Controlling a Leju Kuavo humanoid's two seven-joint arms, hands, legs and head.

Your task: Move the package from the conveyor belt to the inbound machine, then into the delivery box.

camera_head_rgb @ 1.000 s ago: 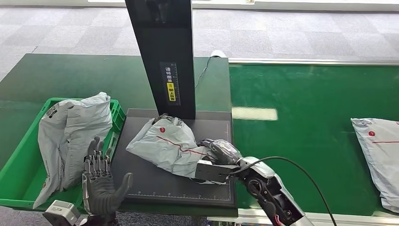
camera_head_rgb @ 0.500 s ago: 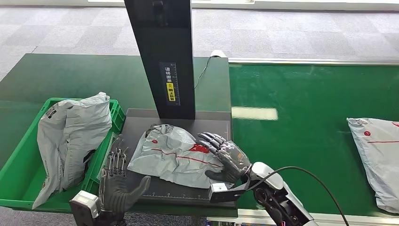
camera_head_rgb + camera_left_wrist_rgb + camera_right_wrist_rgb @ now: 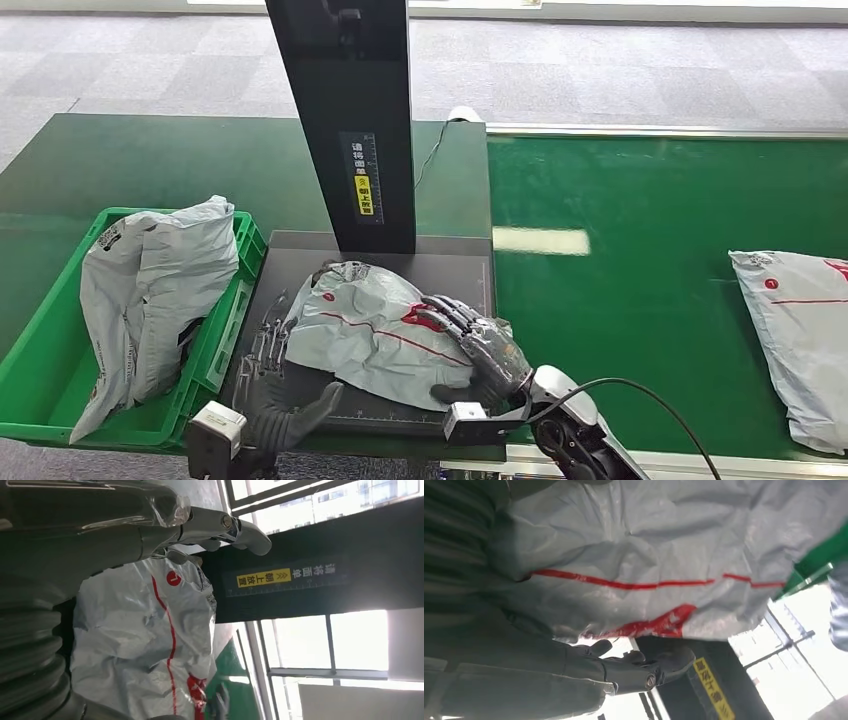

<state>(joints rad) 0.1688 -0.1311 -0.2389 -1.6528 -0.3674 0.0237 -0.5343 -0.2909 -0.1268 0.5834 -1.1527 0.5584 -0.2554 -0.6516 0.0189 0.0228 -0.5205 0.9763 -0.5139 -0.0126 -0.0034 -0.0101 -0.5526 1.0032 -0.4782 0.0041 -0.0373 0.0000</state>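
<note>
package (image 3: 365, 330) now flat on inbound machine (image 3: 380, 400); right robot hand (image 3: 470, 340) rests open on it, left robot hand (image 3: 275, 385) closed in, open; delivery box (image 3: 40, 400) next.

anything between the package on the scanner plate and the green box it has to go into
Partly. The left hand sits beside the package, between it and the green box, whose raised near wall must be cleared. Another grey package already fills much of the box. The right hand rests on the package.
</note>
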